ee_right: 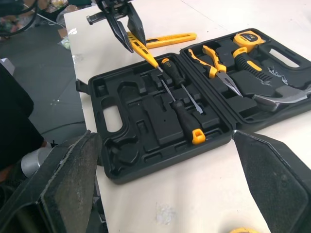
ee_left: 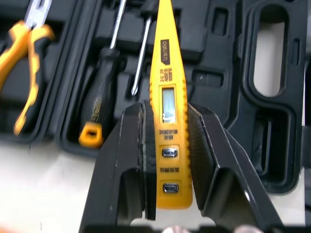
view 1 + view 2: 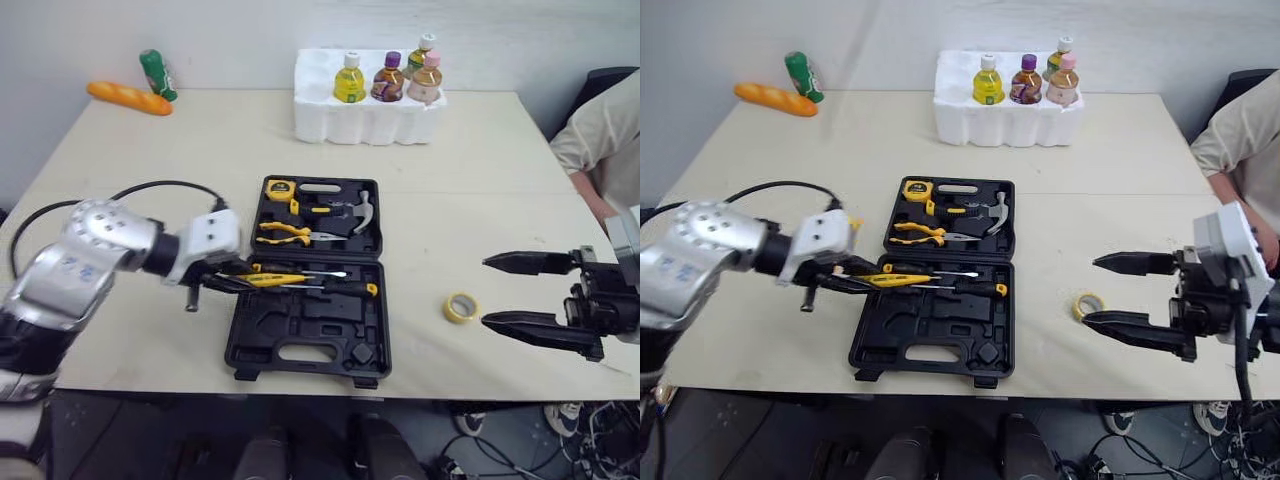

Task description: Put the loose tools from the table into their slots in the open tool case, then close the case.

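Observation:
The black tool case (image 3: 305, 355) lies open at the middle of the table. Its far half holds a tape measure (image 3: 279, 188), pliers (image 3: 285, 232) and a hammer (image 3: 360, 212). Two screwdrivers (image 3: 340, 287) lie in the near half. My left gripper (image 3: 228, 283) hangs over the case's left edge, shut on a yellow tester pen (image 2: 167, 63) whose tip points across the screwdrivers. At the right, my right gripper (image 3: 485, 291) is open beside a yellow tape roll (image 3: 460, 307) on the table. A yellow flat tool (image 1: 167, 40) lies on the table by the case's left side.
A white foam tray (image 3: 365, 120) with several bottles stands at the back. A green bottle (image 3: 157, 74) and an orange loaf (image 3: 128, 97) lie at the back left. A person's sleeve (image 3: 600, 140) shows at the right edge. A black cable (image 3: 150, 185) loops from my left arm.

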`<action>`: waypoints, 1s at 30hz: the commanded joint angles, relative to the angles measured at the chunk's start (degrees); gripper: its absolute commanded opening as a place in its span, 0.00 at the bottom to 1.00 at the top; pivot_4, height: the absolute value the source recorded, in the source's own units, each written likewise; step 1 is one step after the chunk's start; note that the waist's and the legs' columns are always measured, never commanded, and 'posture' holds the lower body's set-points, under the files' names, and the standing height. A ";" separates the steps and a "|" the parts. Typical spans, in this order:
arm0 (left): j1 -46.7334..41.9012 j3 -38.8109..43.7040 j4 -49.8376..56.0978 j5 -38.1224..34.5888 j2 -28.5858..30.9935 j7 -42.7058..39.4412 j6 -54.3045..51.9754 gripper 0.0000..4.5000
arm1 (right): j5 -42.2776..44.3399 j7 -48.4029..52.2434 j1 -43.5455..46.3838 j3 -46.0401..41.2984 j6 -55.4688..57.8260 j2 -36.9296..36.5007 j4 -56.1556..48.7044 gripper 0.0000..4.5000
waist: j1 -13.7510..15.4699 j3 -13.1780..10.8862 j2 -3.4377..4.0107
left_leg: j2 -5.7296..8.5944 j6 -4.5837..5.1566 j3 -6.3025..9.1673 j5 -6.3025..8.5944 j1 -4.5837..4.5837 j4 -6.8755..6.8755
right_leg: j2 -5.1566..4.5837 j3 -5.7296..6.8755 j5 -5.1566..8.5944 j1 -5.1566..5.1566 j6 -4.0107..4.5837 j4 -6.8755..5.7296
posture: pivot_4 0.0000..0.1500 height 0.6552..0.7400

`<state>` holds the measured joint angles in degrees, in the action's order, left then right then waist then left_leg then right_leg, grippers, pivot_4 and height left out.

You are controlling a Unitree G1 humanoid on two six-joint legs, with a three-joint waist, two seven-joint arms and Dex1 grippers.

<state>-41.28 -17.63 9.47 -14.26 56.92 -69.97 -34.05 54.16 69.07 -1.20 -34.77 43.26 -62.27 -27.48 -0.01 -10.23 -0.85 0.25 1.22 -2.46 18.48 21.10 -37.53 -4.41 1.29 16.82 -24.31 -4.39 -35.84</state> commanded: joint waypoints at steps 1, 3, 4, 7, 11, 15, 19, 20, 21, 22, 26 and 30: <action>-3.46 -5.46 -3.29 5.34 -2.65 -2.98 2.81 0.12 | 2.43 -4.52 -0.92 -2.05 0.81 1.50 -7.16 1.00 | -0.13 0.00 0.00 | 0.00 0.00 0.00 0.00 0.00 -0.03 | 0.02 -0.02 0.00 0.00 0.00 -0.06 | 1.00 0.96; -4.82 -8.06 -4.94 8.21 -4.09 -4.01 4.39 0.12 | 3.81 -7.37 -1.75 -2.35 1.97 2.32 -9.98 1.00 | -0.07 0.00 0.00 | -0.02 0.00 0.01 0.00 0.04 -0.10 | 0.06 -0.04 0.00 -0.03 0.00 -0.11 | 1.00 0.96; -5.31 -8.95 -5.98 9.74 -4.71 -4.22 5.60 0.12 | 4.28 -8.37 -2.21 -2.60 2.26 2.66 -10.77 1.00 | -0.06 0.00 -0.01 | -0.04 -0.01 0.03 -0.01 0.11 -0.16 | 0.08 -0.03 0.00 -0.06 0.00 -0.11 | 1.00 0.96; -6.40 -10.20 -8.58 11.96 -7.06 -4.92 8.08 0.12 | 5.94 -11.23 -3.13 -2.85 2.97 3.52 -12.66 1.00 | 0.17 -0.01 -0.04 | -0.05 0.02 0.03 0.01 0.25 -0.45 | 0.05 -0.03 0.00 -0.07 -0.03 -0.11 | 1.00 0.96; -7.21 -10.49 -10.30 13.85 -9.75 -4.86 7.87 0.12 | 6.99 -13.66 -3.63 -2.57 3.08 4.04 -13.81 1.00 | 0.51 -0.01 -0.05 | 0.01 0.26 0.03 0.14 0.26 -0.63 | -0.08 -0.05 -0.08 0.04 -0.16 -0.03 | 1.00 0.96; -7.05 -10.29 -10.19 15.17 -10.63 -5.32 6.95 0.12 | 7.46 -14.54 -4.19 -2.48 2.83 4.01 -14.06 1.00 | 0.64 -0.01 -0.05 | 0.00 0.28 0.05 0.15 0.27 -0.62 | -0.07 -0.05 -0.08 0.05 -0.18 -0.01 | 1.00 0.96; -6.39 -9.51 -9.12 15.00 -11.66 -5.03 5.81 0.12 | 7.17 -14.73 -4.27 -1.75 2.34 3.95 -13.85 1.00 | 0.95 -0.01 -0.05 | 0.00 0.28 0.04 0.15 0.27 -0.64 | -0.07 -0.05 -0.08 0.05 -0.18 -0.01 | 1.00 0.96; -6.28 -8.84 -8.97 14.47 -12.48 -4.37 5.40 0.12 | 7.14 -14.80 -4.10 -1.53 2.25 3.92 -13.71 1.00 | 1.06 -0.01 -0.05 | 0.00 0.28 0.04 0.15 0.27 -0.64 | -0.07 -0.05 -0.08 0.05 -0.18 -0.01 | 1.00 0.96; -6.15 -8.23 -8.80 13.85 -13.09 -4.03 4.86 0.23 | 7.11 -14.86 -3.96 -1.33 2.18 3.89 -13.61 1.00 | 1.19 -0.01 -0.05 | 0.00 0.28 0.04 0.15 0.26 -0.64 | -0.07 -0.05 -0.08 0.05 -0.18 -0.02 | 1.00 0.96; -6.00 -7.84 -8.63 13.48 -13.39 -4.04 4.81 0.35 | 7.08 -14.91 -3.88 -1.17 2.12 3.88 -13.59 1.00 | 1.29 -0.01 -0.05 | 0.00 0.28 0.04 0.15 0.27 -0.65 | -0.07 -0.05 -0.08 0.05 -0.18 -0.02 | 1.00 0.96; -4.17 -4.42 -7.82 10.78 -11.75 -5.78 5.14 0.75 | 7.08 -14.78 -4.05 -0.86 2.03 3.85 -13.79 1.00 | 1.18 -0.01 -0.05 | 0.00 0.28 0.04 0.15 0.29 -0.64 | -0.05 -0.05 -0.08 0.04 -0.18 -0.04 | 1.00 0.96; -0.70 3.12 -9.21 2.67 -11.58 -8.94 7.39 0.95 | 7.02 -14.56 -4.45 -0.93 2.00 3.88 -13.85 1.00 | 1.05 -0.01 -0.04 | -0.02 0.25 0.05 0.14 0.27 -0.64 | -0.05 -0.04 -0.08 0.03 -0.17 -0.04 | 1.00 0.96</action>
<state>-42.45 -18.59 -0.28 -7.81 45.68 -78.07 -28.11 60.27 54.28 -5.65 -34.70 46.18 -58.27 -40.26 1.05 -10.24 -0.90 0.23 1.47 -2.41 18.61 21.35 -38.18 -4.47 1.25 16.74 -24.28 -4.57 -35.89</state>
